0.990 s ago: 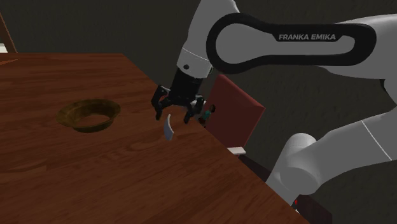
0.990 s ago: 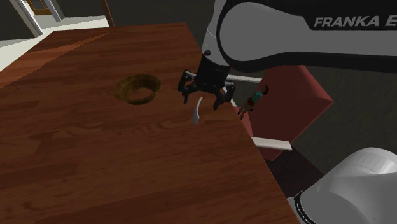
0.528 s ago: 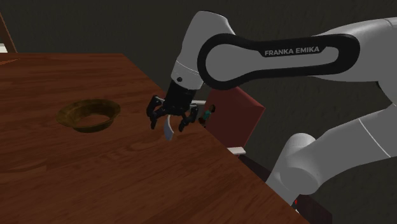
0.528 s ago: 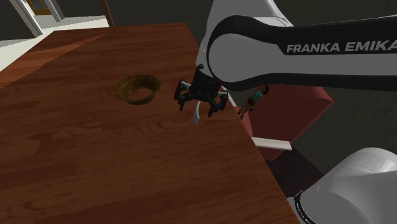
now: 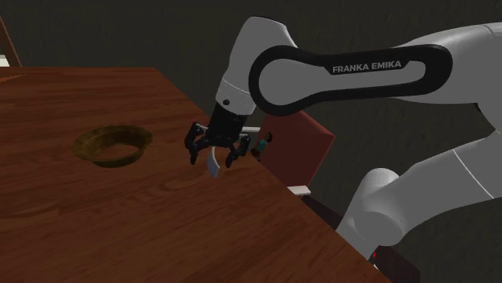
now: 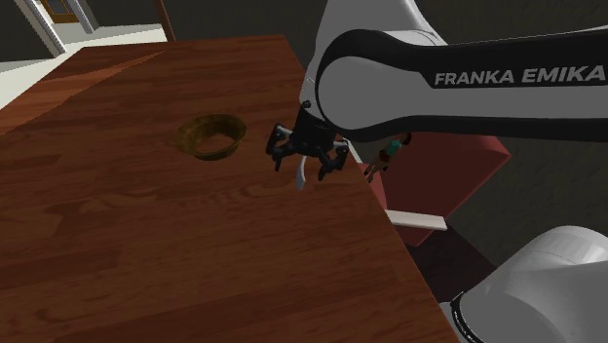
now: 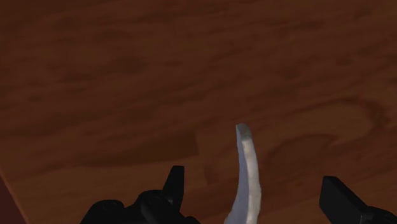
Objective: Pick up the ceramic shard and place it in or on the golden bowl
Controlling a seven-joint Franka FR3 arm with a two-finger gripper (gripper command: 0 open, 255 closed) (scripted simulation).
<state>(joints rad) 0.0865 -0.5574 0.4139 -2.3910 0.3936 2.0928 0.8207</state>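
A pale grey curved shard (image 5: 213,165) (image 6: 300,176) stands on edge on the brown wooden table (image 5: 96,217), close to its edge at the shoulder view's right. My black gripper (image 5: 211,154) (image 6: 307,169) is lowered over it and open, one finger on each side. In the wrist view the shard (image 7: 248,172) rises between the two fingertips (image 7: 174,183) with a gap on both sides; neither touches it. The dull golden bowl (image 5: 113,145) (image 6: 209,136) sits on the table a short way off, toward the shoulder view's left.
The table's edge (image 5: 273,173) runs just past the gripper. Beyond it stands a red chair (image 5: 302,145) (image 6: 468,156), with a small teal figure (image 5: 259,146) (image 6: 390,151) and a white slab (image 6: 417,221). A light doorway (image 6: 58,24) lies at the second exterior view's upper left.
Over the last second the gripper came down around the shard and the arm swung over it. In the last half second almost nothing moved. The fingers stayed open.
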